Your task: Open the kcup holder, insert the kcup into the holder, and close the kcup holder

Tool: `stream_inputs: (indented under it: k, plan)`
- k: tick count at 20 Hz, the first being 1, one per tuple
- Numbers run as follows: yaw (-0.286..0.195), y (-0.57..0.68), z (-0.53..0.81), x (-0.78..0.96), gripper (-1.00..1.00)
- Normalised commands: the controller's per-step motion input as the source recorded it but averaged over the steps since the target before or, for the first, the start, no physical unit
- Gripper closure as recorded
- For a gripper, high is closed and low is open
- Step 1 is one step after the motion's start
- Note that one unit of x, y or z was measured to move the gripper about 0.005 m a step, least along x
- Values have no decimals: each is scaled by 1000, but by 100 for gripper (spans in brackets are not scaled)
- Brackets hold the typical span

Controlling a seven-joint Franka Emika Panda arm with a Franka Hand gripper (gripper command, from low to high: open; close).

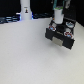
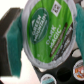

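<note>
Kcup lid, wrist view: "GREEN MOUNTAIN" in a dark green oval emblem, "DARK MAGIC" in white on the green band, a small QR-style code square near the edge; finer print too blurred to read. Exterior view: nothing legible

arm body: hardly in view at the top edge in the exterior view, above the white kcup in the gripper; blurred.
wrist top: cut off by the frame.
gripper: two teal-green fingers, soft-looking and matte, seen at either side in the wrist view.
finger backing: black flat block behind the teal pad.
cables, screws, markings: too blurred to tell.
</note>
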Motion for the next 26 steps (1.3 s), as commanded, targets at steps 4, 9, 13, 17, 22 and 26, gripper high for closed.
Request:
stream_inputs:
  k: [4,9,13,17,22,26]
  plan:
    - [46,564,4,-111,100]
    - [63,532,-40,-140,100]
    - [111,423,-108,-264,100]
    - [124,293,-134,-398,100]
    - [105,122,-273,-239,100]
    - [67,16,-308,-83,100]
